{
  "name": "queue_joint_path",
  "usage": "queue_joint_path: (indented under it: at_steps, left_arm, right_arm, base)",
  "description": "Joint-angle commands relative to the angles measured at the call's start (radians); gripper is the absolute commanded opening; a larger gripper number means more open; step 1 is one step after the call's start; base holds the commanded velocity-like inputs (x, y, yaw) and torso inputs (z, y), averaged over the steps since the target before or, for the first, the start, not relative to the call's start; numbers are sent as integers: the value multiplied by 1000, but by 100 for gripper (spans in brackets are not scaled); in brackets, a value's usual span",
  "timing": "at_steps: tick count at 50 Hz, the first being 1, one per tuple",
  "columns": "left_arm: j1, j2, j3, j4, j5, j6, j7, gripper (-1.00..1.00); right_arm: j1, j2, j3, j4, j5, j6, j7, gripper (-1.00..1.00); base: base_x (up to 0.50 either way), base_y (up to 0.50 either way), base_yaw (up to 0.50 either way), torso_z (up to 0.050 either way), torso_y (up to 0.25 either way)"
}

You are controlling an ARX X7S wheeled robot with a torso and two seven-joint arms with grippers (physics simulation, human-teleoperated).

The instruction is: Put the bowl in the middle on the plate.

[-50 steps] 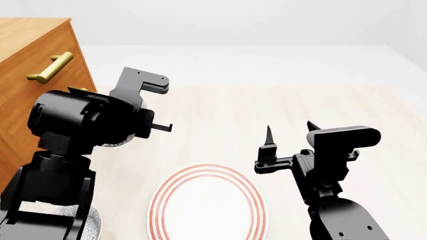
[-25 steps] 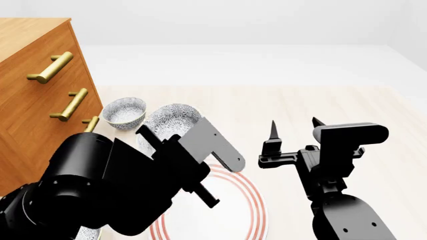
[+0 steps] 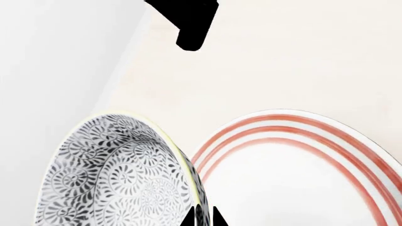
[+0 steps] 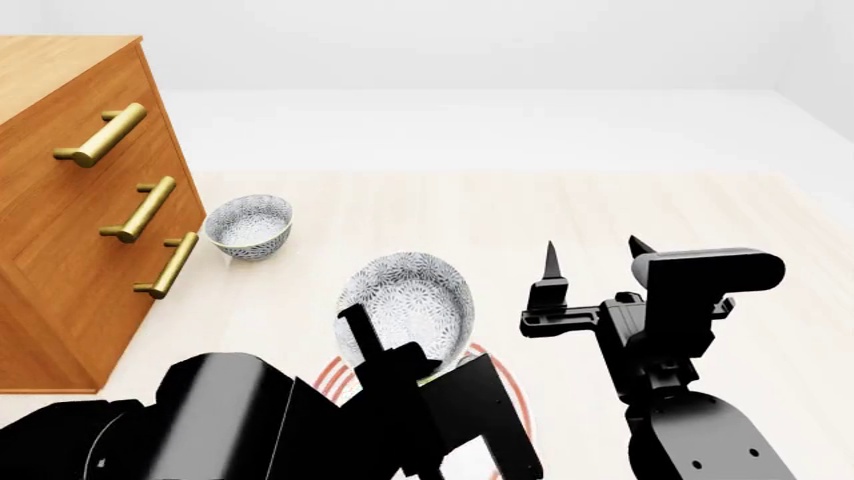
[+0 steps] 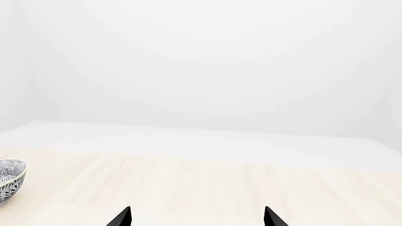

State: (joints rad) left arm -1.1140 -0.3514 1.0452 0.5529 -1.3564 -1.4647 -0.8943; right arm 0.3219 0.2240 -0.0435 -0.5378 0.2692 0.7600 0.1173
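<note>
Since half a second ago my left arm has carried the bowl point(image 4: 406, 302) nearer and lower, from up beside the far bowl point(image 4: 248, 224) to just over the far-left edge of the plate point(image 3: 295, 179). At the far left stands the wooden drawer chest point(image 4: 67, 200) with its brass handles, and the far bowl sits on the table point(image 4: 601, 210) just beside it, untouched. Next comes my left gripper point(image 3: 202, 217) — in the left wrist view its fingertips are pinched on the bowl's rim, one tip on each side of the wall, so it is clenched on the bowl. The bowl hangs tilted, its patterned inside turned toward the head camera, and whether its underside touches the plate I cannot tell. Most of the plate is hidden under my arm in the head view; only an arc of red rings shows. To finish this step well, I judge I should carry the bowl further in over the plate's white centre, level it, and lower it gently before releasing — letting go while it is tilted risks it rolling off the rim. At the right, my right gripper point(image 4: 590, 262) hovers with its fingers spread, holding nothing, well clear of the plate.
</note>
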Motion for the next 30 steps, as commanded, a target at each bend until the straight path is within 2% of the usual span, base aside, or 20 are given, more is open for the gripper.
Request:
queue_joint_path:
  at_steps: [1,16,30]
  left_arm:
    - [-7,16,89,-9,67,11,42,-100]
    - [36,19,218,-51,171,72,100,-100]
    - [54,19,290,-127,239,135,176,-100]
  right_arm:
    - [-6,5,9,-17,13,8,7,100]
    - [-18,8,6,-15,19,-7,13,100]
    - [-27,12,6,-12,25,-20,17,100]
  base:
    - [0,0,0,0,0]
    - [0,0,0,0,1]
    - [0,0,0,0,1]
